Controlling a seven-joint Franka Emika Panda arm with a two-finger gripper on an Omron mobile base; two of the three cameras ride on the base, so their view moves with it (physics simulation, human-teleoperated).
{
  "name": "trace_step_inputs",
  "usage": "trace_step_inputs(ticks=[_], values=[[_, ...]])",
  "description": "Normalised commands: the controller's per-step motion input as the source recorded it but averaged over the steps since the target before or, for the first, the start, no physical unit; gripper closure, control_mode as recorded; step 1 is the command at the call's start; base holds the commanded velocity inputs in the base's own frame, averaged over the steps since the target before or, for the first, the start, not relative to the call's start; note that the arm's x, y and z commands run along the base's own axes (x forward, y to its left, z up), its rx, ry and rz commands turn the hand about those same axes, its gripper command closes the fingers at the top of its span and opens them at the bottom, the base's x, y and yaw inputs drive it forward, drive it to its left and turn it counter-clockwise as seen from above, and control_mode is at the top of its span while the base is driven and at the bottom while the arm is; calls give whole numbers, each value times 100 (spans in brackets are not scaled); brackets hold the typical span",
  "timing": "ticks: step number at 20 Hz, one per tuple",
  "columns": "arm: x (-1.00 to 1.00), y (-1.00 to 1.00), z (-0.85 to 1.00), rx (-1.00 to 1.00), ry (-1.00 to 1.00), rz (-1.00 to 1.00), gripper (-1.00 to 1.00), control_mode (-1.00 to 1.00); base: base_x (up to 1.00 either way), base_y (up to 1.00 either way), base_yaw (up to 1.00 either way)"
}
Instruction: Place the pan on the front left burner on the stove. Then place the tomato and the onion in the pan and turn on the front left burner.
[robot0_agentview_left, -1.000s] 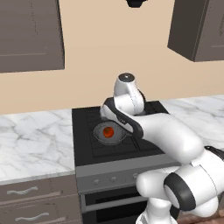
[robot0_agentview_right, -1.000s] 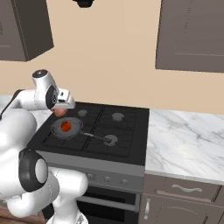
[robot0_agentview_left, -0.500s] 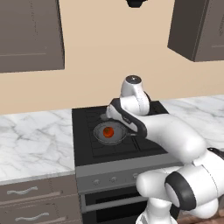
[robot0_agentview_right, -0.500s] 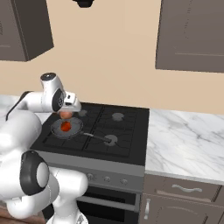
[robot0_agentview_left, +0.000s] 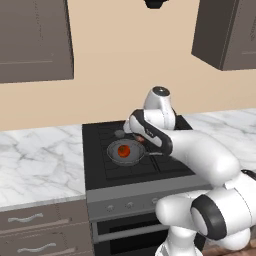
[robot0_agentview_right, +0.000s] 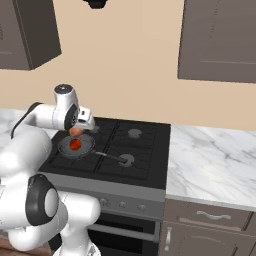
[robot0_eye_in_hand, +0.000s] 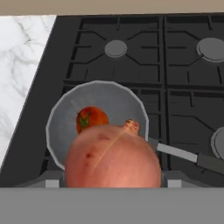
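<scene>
With the hand (robot0_agentview_right: 76, 131) pinching the onion (robot0_eye_in_hand: 113, 156) above the pan (robot0_eye_in_hand: 97, 121), which already holds the tomato (robot0_eye_in_hand: 91, 119), an off-centre release could bounce it onto the stove (robot0_eye_in_hand: 183, 74).

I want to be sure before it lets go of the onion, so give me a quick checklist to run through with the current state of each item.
1. Pan sits on the front left burner of the stove: ok.
2. Tomato already lies in the pan: ok.
3. Onion held in the gripper: ok, it fills the foreground of the hand view.
4. Onion above the pan, not past its rim: ok in the hand view, which looks down on the pan.
5. Onion low enough to drop without bouncing out: cannot tell.
6. Pan handle clear of the gripper: ok, it points away to the side.
</scene>
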Motion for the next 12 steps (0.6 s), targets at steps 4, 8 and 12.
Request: trace_step_inputs(ticks=[4,8,12], values=[[3,0,-14,1,0,0,100,-100,0,0,0],[9,0,-34,0,0,0,100,-100,0,0,0],[18,0,-48,0,0,0,100,-100,0,0,0]])
